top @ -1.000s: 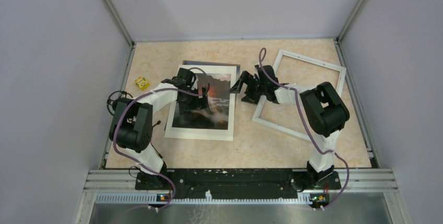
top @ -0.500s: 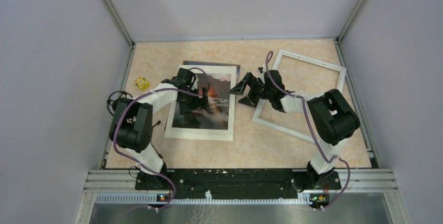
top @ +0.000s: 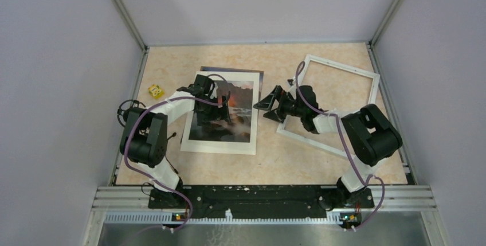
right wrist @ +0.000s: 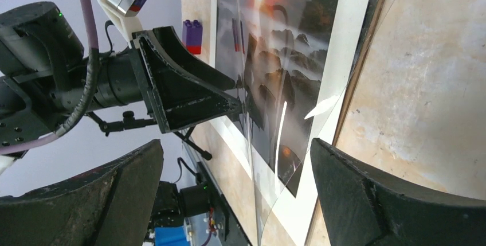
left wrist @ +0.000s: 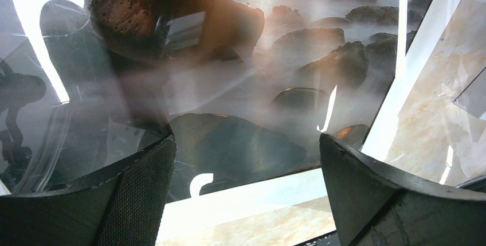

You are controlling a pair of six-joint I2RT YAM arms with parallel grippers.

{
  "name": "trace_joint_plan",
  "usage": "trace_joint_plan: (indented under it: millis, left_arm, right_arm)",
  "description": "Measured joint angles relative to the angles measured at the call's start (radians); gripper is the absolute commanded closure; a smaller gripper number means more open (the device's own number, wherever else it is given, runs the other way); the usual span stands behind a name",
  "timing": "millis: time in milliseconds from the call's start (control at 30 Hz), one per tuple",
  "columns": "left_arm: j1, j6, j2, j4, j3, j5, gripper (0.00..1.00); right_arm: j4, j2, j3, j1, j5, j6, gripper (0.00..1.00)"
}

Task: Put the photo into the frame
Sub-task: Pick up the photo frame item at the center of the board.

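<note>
The photo (top: 229, 114), dark rocks under an orange sun, lies inside a flat white mat (top: 218, 144) at the table's left centre. A clear sheet (right wrist: 282, 125) covers it and reflects light. My left gripper (top: 213, 114) is open, its tips low over the photo (left wrist: 286, 85) near the mat's edge, holding nothing. The white frame (top: 344, 69) lies empty at the right. My right gripper (top: 265, 107) is open and empty between the frame and the photo's right edge, facing the photo (right wrist: 275, 68).
A dark board edge (top: 229, 69) sticks out behind the mat. A yellow block (top: 155, 91) lies near the left wall. A purple and red block (right wrist: 192, 35) sits beyond the left arm. Cage posts and walls enclose the table.
My right gripper has slid slightly toward the near side beside the photo, and its elbow has swung right. The left arm and the photo have not moved.
</note>
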Motion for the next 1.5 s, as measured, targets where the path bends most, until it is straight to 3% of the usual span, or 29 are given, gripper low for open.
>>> trace_joint_plan:
  millis: [533, 833, 867, 1033, 1133, 1233, 1333, 1433, 1500]
  left_arm:
    - [0.000, 0.000, 0.000, 0.007, -0.002, 0.020, 0.02]
    - [-0.003, 0.000, 0.000, 0.016, -0.004, 0.040, 0.02]
    - [-0.003, 0.000, 0.000, 0.017, -0.004, 0.041, 0.02]
    - [-0.004, 0.000, -0.002, 0.024, -0.008, 0.050, 0.02]
    - [-0.005, 0.000, -0.002, 0.025, -0.008, 0.051, 0.02]
    - [-0.005, 0.000, -0.002, 0.026, -0.008, 0.056, 0.02]
    - [-0.005, 0.000, -0.002, 0.030, -0.009, 0.063, 0.02]
    - [-0.005, 0.000, -0.002, 0.032, -0.010, 0.067, 0.02]
    - [-0.005, 0.000, -0.004, 0.034, -0.012, 0.068, 0.02]
  right_arm:
    - [0.443, 0.000, -0.213, 0.017, -0.001, 0.007, 0.04]
    - [0.678, 0.127, -0.225, 0.106, -0.016, 0.021, 0.02]
    - [0.707, 0.152, -0.231, 0.115, -0.021, 0.023, 0.10]
    - [0.748, 0.206, -0.238, 0.114, 0.124, 0.024, 0.18]
    - [0.734, 0.217, -0.236, 0.104, 0.181, 0.242, 0.29]
    - [0.670, 0.217, -0.211, 0.090, 0.199, 0.325, 0.37]
    - [0.602, 0.217, -0.164, 0.076, 0.215, 0.337, 0.44]
    - [0.530, 0.217, -0.114, 0.072, 0.234, 0.310, 0.61]
    - [0.484, 0.217, -0.084, 0.072, 0.246, 0.286, 0.67]
